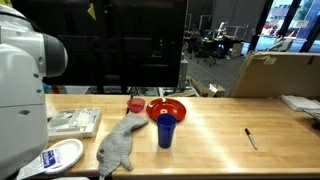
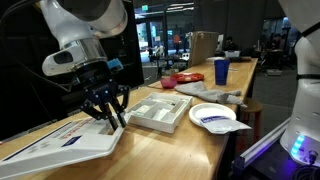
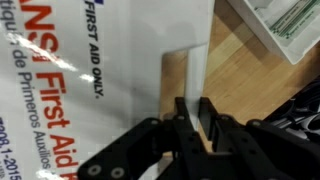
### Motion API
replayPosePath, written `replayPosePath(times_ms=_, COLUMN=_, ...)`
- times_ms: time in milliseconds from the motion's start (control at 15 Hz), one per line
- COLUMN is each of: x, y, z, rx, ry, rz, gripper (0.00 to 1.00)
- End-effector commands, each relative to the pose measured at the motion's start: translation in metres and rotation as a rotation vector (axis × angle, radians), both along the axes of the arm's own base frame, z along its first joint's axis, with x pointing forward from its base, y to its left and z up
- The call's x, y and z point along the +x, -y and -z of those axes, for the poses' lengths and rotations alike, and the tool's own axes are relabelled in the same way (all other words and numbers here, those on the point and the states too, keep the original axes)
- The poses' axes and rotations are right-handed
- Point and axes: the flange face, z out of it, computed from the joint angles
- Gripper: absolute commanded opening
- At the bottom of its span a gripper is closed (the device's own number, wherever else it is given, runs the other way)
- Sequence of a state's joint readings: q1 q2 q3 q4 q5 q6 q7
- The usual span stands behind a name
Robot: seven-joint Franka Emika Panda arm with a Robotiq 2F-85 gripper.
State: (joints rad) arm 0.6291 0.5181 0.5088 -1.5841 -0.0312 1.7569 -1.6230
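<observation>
My gripper points down at the right end of a flat white first aid kit, with that end held up off the wooden table. In the wrist view the two black fingers are closed together on a thin white upright tab at the kit's edge, beside its printed lid. The tab runs up between the fingertips. In an exterior view only the arm's white body shows, and the gripper and kit are out of sight.
An open white box of supplies lies right beside the gripper. Further along are a white plate, grey cloth, red bowl and blue cup. A black marker and cardboard box sit further off.
</observation>
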Motion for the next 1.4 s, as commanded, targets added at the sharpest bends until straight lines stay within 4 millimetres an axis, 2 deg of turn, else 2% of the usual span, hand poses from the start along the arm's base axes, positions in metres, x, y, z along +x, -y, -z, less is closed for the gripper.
replayPosePath(times_ms=0, x=0.004, y=-0.006, z=0.006, rx=0.049, ry=-0.045, rz=0.002, gripper=0.05)
replayPosePath(times_ms=267, x=0.006, y=-0.004, z=0.016, rx=0.052, ry=-0.074, rz=0.01, gripper=0.05)
replayPosePath(times_ms=333, x=0.006, y=-0.003, z=0.017, rx=0.05, ry=-0.081, rz=0.011, gripper=0.31)
replayPosePath(times_ms=400, x=0.006, y=-0.002, z=0.018, rx=0.046, ry=-0.085, rz=0.011, gripper=0.44)
replayPosePath(times_ms=667, x=0.008, y=0.005, z=0.016, rx=0.034, ry=-0.083, rz=0.011, gripper=0.66)
replayPosePath(times_ms=933, x=0.009, y=0.012, z=0.013, rx=0.02, ry=-0.079, rz=0.039, gripper=0.95)
replayPosePath(times_ms=1067, x=0.007, y=0.018, z=0.006, rx=-0.002, ry=-0.064, rz=0.062, gripper=1.0)
replayPosePath(times_ms=1333, x=0.0, y=0.037, z=-0.026, rx=-0.02, ry=-0.005, rz=0.141, gripper=1.0)
